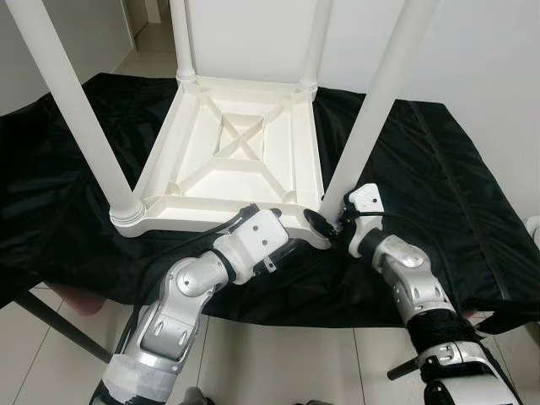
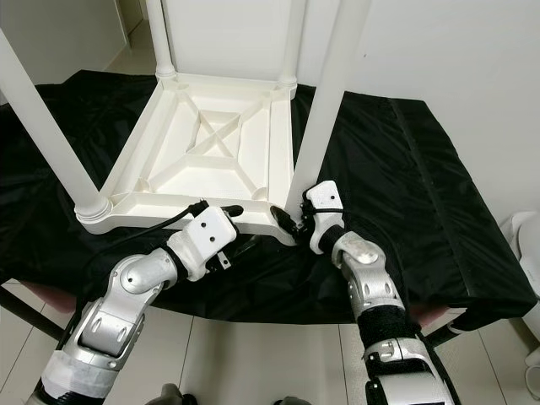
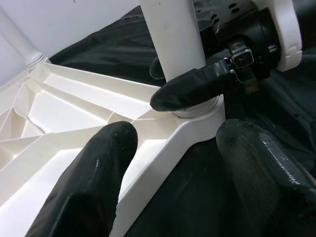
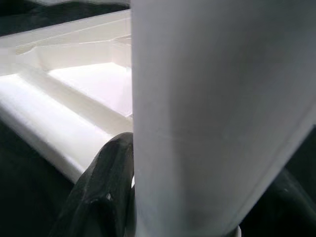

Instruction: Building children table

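Observation:
A white children's table (image 1: 228,152) lies upside down on a black cloth, its legs pointing up. My right gripper (image 1: 325,221) is shut on the near right leg (image 1: 371,110) just above its socket. The right wrist view has that leg (image 4: 217,113) close up, with a black finger (image 4: 106,197) pressed to its side. My left gripper (image 3: 177,143) stands open at the same corner, one finger over the ribbed underside and the other over the cloth, the table's rim (image 3: 163,148) between them. Its wrist (image 1: 253,240) sits at the near edge.
The black cloth (image 1: 439,169) covers a low surface and hangs over its front edge. The near left leg (image 1: 76,110) rises steeply, and two far legs stand by the white wall. Pale floor tiles (image 1: 278,363) lie below. A white object (image 1: 533,228) shows at the right edge.

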You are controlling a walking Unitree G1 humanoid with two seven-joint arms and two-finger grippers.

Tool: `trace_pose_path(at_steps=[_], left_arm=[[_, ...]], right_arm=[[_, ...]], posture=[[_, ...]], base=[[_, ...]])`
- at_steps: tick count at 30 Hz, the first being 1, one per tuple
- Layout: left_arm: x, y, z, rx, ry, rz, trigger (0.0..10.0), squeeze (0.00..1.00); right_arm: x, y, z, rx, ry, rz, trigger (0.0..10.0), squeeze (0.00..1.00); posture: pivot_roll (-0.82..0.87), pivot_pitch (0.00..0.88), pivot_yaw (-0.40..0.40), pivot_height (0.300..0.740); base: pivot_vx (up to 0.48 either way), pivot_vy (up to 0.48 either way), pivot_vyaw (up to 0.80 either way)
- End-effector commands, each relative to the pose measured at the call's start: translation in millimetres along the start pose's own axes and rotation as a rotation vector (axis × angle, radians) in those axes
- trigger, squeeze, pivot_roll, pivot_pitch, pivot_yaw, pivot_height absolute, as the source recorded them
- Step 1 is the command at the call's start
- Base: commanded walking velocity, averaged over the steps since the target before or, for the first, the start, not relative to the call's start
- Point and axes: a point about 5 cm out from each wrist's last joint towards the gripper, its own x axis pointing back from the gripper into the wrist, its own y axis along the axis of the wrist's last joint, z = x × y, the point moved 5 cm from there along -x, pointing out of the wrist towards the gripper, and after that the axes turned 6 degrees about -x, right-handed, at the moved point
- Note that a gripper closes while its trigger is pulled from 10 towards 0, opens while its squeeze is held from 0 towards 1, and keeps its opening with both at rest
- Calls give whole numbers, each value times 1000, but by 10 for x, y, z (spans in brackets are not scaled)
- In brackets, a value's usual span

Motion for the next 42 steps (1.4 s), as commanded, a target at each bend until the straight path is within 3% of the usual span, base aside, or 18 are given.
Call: trace_pose_path(at_steps=[1,4,5,7,9,13,26,30,32,38,39,42], left_arm=[[-3,-13,38,-2,55,16,10000,0],[7,-32,35,2,61,26,10000,0],[7,-32,35,2,61,26,10000,0],[11,-33,31,5,60,26,10000,0],[11,-35,31,6,60,26,10000,0],[-9,-34,59,2,70,27,10000,0],[-6,-38,66,-3,71,27,10000,0],[-15,-37,85,-2,80,27,10000,0],[-15,-35,81,-1,81,27,10000,0],[-12,-34,89,-2,86,28,10000,0],[-12,-37,99,-3,88,29,10000,0],[-12,-41,110,-5,90,30,10000,0]], right_arm=[[-17,-21,54,-8,0,8,10000,0],[-13,-5,125,-93,-165,-26,10000,0],[-13,-5,125,-93,-165,-26,10000,0],[3,-17,102,-107,-305,-38,10000,0],[11,-25,103,-107,-350,-43,10000,0],[87,-142,114,-115,-613,-10,10000,0],[74,-67,151,-100,-580,-23,10000,0],[48,-41,236,-126,-543,-39,10000,0],[53,19,234,-120,-539,-68,10000,1000],[87,103,160,-86,-511,-108,10000,1000],[97,106,152,-84,-456,-105,10000,0],[111,108,149,-81,-390,-99,10000,0]], posture=[[-91,62,-24,740],[-92,64,-23,740],[-92,64,-23,740],[-93,67,-25,740],[-93,67,-25,740],[-95,69,-26,740],[-102,62,-20,740],[-101,60,-25,740],[-100,60,-26,740],[-97,59,-25,740],[-100,59,-25,740],[-100,59,-25,740]], base=[[0,0,0],[0,0,0],[0,0,0],[0,0,0],[0,0,0],[0,0,0],[0,0,0],[0,0,0],[0,0,0],[0,0,0],[0,0,0],[0,0,0]])
